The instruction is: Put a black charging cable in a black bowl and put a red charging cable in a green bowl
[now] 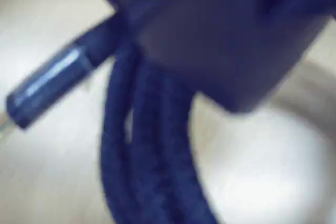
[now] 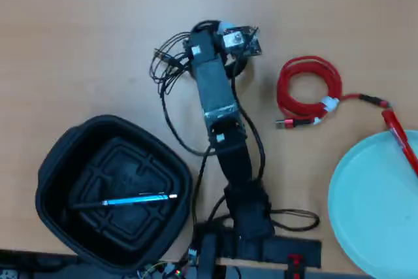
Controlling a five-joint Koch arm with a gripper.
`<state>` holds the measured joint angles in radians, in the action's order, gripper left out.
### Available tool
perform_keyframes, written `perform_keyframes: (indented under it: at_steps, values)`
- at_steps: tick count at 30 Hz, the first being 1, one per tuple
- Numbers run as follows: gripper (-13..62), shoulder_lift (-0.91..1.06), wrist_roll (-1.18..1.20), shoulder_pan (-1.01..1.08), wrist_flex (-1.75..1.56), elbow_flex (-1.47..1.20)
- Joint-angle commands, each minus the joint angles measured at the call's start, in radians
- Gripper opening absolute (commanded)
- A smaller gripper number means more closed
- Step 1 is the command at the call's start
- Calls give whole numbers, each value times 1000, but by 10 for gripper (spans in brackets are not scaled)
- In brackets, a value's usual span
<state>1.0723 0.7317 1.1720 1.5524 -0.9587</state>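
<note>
The black charging cable (image 1: 147, 145) fills the blurred wrist view, its strands hanging down from a dark jaw at the top and one plug end (image 1: 47, 85) sticking out to the left. In the overhead view my gripper (image 2: 212, 38) is at the far middle of the table, shut on this cable, and only a dark arc of the coil (image 2: 238, 63) shows beside the arm. At the lower left sits the black bowl (image 2: 59, 161). The red charging cable (image 2: 307, 89) lies coiled on the table to the right. The green bowl (image 2: 372, 207) is at the right edge.
A blue pen (image 2: 134, 199) lies inside the black bowl. A straight red stick (image 2: 400, 136) rests on the green bowl's rim. My arm's loose black wires (image 2: 166, 63) spread to the left of the gripper. The arm's base (image 2: 251, 243) stands at the near edge.
</note>
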Motion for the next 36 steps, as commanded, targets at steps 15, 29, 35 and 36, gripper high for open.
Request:
perform_keyframes:
  at_steps: [15, 29, 35, 36]
  values:
    - [-71, 641, -152, -267, 43, 44]
    - [-71, 676, -163, -813, 52, 35]
    - [-71, 672, -156, -1032, 43, -43]
    - [-70, 670, -156, -1065, 43, -52]
